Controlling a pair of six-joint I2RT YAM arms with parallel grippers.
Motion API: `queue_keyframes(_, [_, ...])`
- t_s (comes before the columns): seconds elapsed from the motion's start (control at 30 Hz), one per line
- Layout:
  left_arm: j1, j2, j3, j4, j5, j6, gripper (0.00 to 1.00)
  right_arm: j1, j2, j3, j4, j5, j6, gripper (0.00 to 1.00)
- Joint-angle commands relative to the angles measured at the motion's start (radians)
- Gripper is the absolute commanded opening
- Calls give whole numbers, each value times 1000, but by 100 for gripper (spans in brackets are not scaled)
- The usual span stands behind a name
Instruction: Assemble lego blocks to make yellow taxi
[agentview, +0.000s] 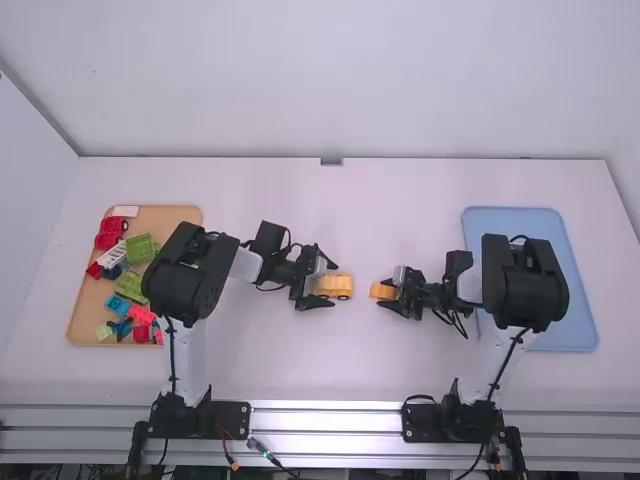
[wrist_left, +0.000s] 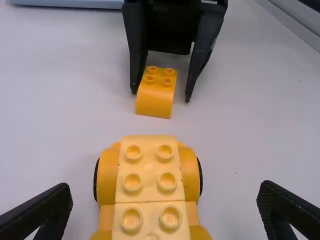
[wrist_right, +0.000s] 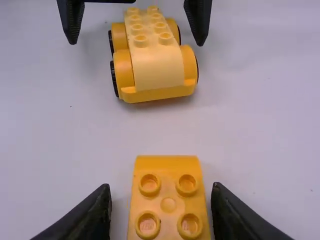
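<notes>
Straddling the wheeled yellow base (wrist_left: 148, 170), the open left pincer (wrist_left: 166, 192) could steady it; the open right pincer (wrist_right: 161, 187) brackets the curved block (wrist_right: 168, 170), likely for stacking.

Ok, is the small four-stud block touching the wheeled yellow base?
Apart. The left wrist view plainly shows a strip of white table between the small block and the wheeled base; the right wrist view shows that gap too.

No legible texts, labels, brands, numbers or signs.
</notes>
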Motion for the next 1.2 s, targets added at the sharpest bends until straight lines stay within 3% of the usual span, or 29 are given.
queue_keyframes(0.0, [3, 15, -9, -4, 15, -4, 99, 0, 18, -6, 3, -25, 5, 49])
queue_keyframes(0.33, [1, 15, -30, -5, -28, -5, 99, 4, 17, 56, -114, -29, -16, 36])
queue_keyframes(0.5, [0, 15, -57, 86, -40, -71, 99, 6, 17, 75, -174, -28, -63, 43])
queue_keyframes(0.7, [1, 15, -93, 175, -44, -105, 99, 6, 17, 65, -162, -9, -58, 42])
queue_keyframes(0.93, [0, 15, -101, 184, -70, -126, 99, 7, 17, 69, -167, 29, -47, 28])
queue_keyframes(1.17, [0, 15, -97, 188, -70, -128, 99, 8, 17, 71, -174, 26, -48, 23])
